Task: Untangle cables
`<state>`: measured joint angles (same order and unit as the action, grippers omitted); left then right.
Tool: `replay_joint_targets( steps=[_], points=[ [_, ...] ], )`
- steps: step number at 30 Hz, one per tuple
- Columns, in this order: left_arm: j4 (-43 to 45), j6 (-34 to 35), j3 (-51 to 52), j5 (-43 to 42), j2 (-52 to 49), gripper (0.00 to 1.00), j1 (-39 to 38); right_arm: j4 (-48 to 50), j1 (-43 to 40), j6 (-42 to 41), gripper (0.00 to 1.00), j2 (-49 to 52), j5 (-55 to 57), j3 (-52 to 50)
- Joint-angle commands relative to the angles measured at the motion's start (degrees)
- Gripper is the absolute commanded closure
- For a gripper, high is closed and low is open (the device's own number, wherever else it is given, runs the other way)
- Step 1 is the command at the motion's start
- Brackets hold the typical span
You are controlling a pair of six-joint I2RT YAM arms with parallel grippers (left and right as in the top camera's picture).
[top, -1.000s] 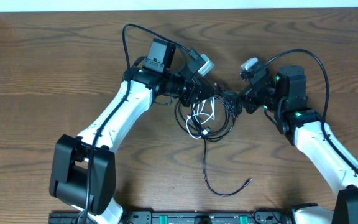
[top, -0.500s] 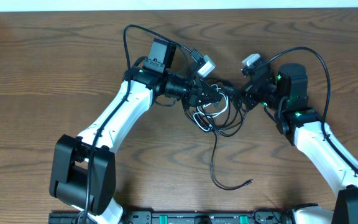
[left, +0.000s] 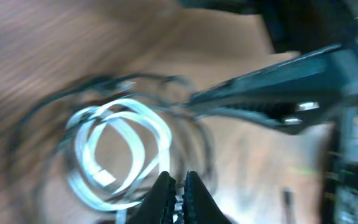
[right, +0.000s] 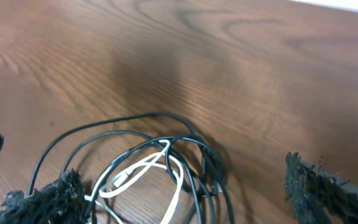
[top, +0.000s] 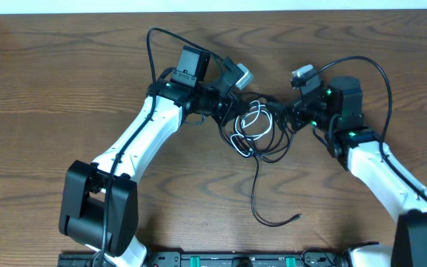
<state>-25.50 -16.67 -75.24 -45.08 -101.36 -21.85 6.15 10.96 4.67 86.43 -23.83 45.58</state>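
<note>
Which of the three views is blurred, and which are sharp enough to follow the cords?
Left wrist view: strong motion blur, the white cable and the wood smear into streaks. Right wrist view: fairly sharp, the table grain and the black cables are easy to trace. Overhead view: sharp, evenly lit, no glare on the wood.

Overhead straight down; wrist views close, seemingly facing each other across shared cables point(top: 253, 119); left blurred.
</note>
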Motion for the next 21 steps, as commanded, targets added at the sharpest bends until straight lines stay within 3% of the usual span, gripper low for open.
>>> replay_joint_targets(
  steps=[1, 6, 11, 21],
  points=[
    [-0.17, 2.54, 0.00, 14.99, 1.42, 0.90, 0.13, 1.70, 0.00, -11.02, 0.01, 4.63, -0.09, 0.31],
    [-0.72, 2.64, 0.00, 17.73, 1.40, 0.85, 0.13, 7.19, 0.92, -14.51, 0.10, 11.85, -2.43, 0.31],
    [-0.79, 2.64, 0.00, 17.70, 1.40, 0.85, 0.13, 11.82, 2.95, -14.47, 0.12, 16.13, -2.14, 0.31],
    [-1.03, 2.64, 0.00, 17.70, 1.40, 0.85, 0.13, 12.26, 4.31, -13.81, 0.27, 20.44, 1.81, 0.31]
  ],
)
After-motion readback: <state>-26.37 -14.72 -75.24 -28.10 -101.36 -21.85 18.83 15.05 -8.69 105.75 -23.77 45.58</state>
